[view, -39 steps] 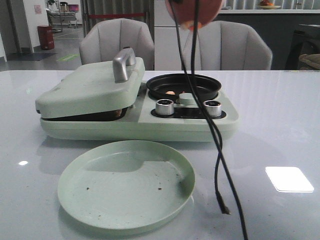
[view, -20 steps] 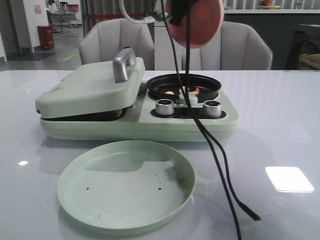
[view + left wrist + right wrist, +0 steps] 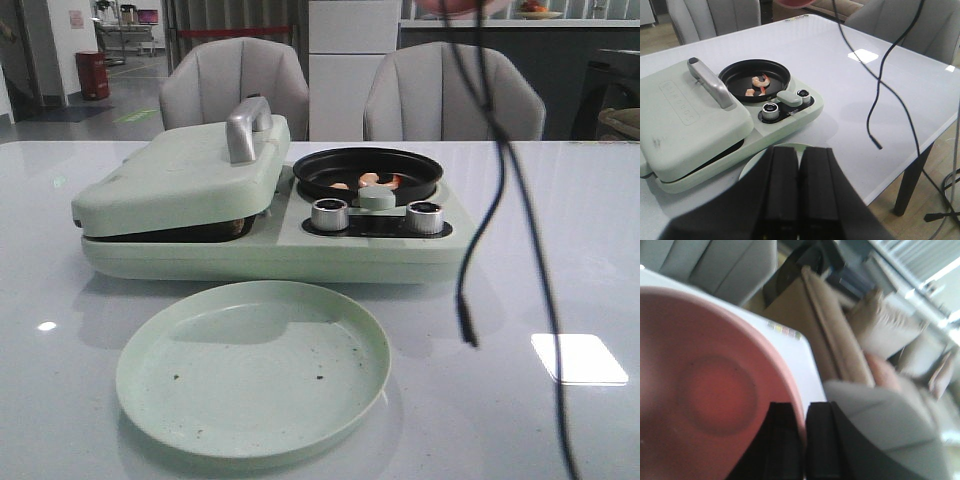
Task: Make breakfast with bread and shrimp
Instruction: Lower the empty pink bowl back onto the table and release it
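Several pink-orange shrimp [image 3: 368,181] lie in the round black pan [image 3: 367,170] of the pale green breakfast maker; they also show in the left wrist view [image 3: 759,85]. The bread is hidden; the maker's lid [image 3: 180,175] with its silver handle [image 3: 246,128] is down over the left plate. My right gripper [image 3: 805,412] is shut on the rim of a pink bowl [image 3: 710,390], held high at the top edge of the front view [image 3: 455,6]. My left gripper [image 3: 799,162] is shut and empty, above the green plate's near side.
An empty pale green plate [image 3: 252,365] with dark crumbs sits in front of the maker. Two black cables [image 3: 468,300] hang down over the table's right side. Two knobs [image 3: 329,214] front the maker. Two grey chairs [image 3: 455,95] stand behind the white table.
The pink bowl has swung up and right, away from over the pan, to the top edge of view. More shrimp now lie in the pan. The cables swung right.
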